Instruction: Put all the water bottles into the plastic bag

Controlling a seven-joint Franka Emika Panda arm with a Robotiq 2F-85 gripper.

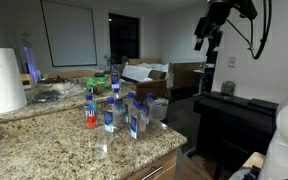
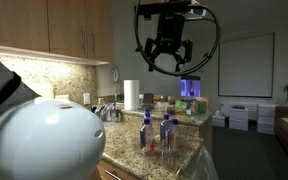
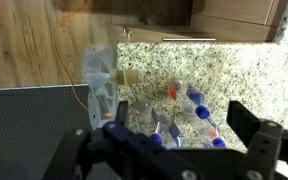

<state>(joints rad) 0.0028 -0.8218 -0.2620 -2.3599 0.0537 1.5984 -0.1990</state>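
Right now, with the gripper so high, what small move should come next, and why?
Probably lower the gripper toward the bottles. Its jaws stand open and empty, high above them, so nothing can be gripped from there. The wrist view shows the bottles almost under it, near the bag.

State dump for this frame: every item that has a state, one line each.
Claw: open, empty, high above the counter.
Small clear plastic water bottles with blue labels: capped, upright, clustered on the granite counter.
Red-orange-labelled bottle: upright, at the cluster's edge.
Pale translucent plastic bag: at the counter's edge beside the bottles; mouth and contents unclear.
White paper-towel roll: upright on the counter.
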